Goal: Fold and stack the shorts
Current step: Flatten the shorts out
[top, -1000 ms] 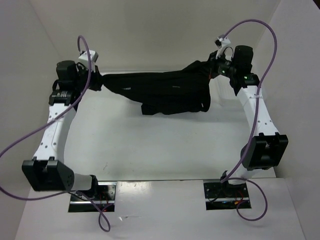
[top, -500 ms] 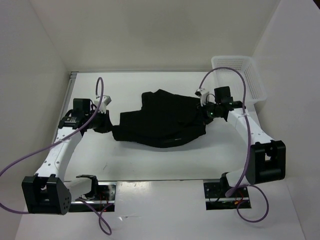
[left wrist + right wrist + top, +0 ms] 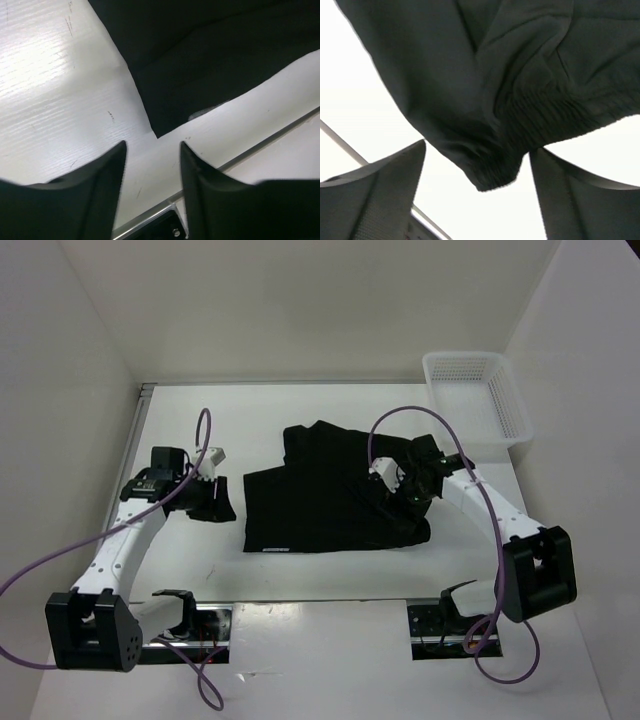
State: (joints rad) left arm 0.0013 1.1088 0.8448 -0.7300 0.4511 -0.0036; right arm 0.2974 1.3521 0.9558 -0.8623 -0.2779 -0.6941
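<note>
The black shorts (image 3: 330,502) lie spread flat on the white table (image 3: 250,420), with a small pale mark (image 3: 270,549) near their front left corner. My left gripper (image 3: 224,502) stands open just left of the shorts. In the left wrist view its fingers (image 3: 107,170) hold nothing, and the shorts' corner (image 3: 159,131) lies on the table a little beyond my left gripper (image 3: 152,150). My right gripper (image 3: 408,498) is over the shorts' right edge. In the right wrist view my right gripper (image 3: 479,147) is open, and the gathered waistband corner (image 3: 492,175) sits loose between the fingers.
A white mesh basket (image 3: 478,390) stands at the back right corner of the table. White walls close in the left, back and right sides. A metal rail (image 3: 270,137) runs along the table's near edge, some way in front of the left gripper.
Both arms brought the shorts down from a raised, stretched hold at the back and toward the front of the table. Both grippers opened and let go; the shorts now lie flat.
</note>
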